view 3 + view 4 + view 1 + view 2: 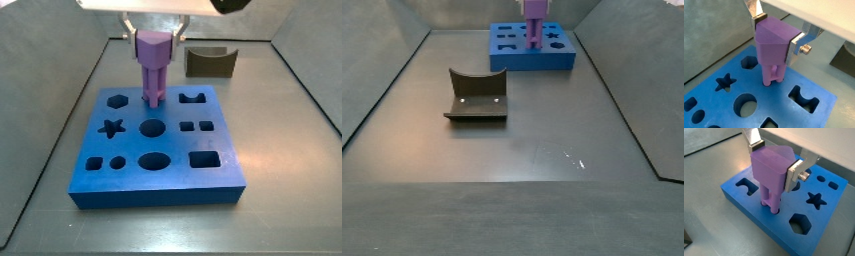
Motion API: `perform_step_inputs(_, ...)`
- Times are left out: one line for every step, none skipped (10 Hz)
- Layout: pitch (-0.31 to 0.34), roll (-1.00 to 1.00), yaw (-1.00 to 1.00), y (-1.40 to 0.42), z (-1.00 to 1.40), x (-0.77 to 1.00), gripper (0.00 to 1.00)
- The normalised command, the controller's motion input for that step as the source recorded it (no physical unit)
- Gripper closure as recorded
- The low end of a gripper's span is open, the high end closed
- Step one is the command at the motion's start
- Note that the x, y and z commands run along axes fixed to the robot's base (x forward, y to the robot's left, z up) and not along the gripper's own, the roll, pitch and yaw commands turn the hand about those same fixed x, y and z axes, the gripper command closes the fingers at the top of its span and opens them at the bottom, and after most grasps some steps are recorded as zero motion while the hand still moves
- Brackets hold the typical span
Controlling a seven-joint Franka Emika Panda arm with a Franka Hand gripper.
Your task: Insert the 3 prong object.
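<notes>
Side view, left to right: blue board [160,170] with shaped holes (star, hexagon, circles, squares); my gripper [154,33] clamped on the thick top of the purple peg [151,65], upright, its lower end at the board's top face; dark curved block [211,61] behind.

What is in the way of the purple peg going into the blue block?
Nothing visible. The gripper holds the 3 prong object upright, its lower end already at a hole in the blue block. The dark curved block sits apart behind.

Wrist views hug the hand [777,36]; side views face oppositely.
</notes>
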Motion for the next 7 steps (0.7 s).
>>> perform_step_inputs(-0.046,0.0,-0.01,0.0,-0.43,0.0,1.0)
perform_step_inputs(-0.091,0.0,0.0,0.0,-0.45,0.0,1.0)
perform_step_inputs(-0.157,0.0,0.0,0.0,-0.5,-0.04,1.0)
perform_step_inputs(-0.207,0.02,0.0,0.0,-0.53,-0.1,1.0)
perform_step_inputs(-0.273,0.0,0.0,0.0,-0.28,-0.15,1.0)
perform_step_inputs(-0.146,-0.01,0.0,0.0,-0.04,-0.07,1.0)
perform_step_inputs(0.0,0.0,0.0,0.0,0.0,0.0,1.0)
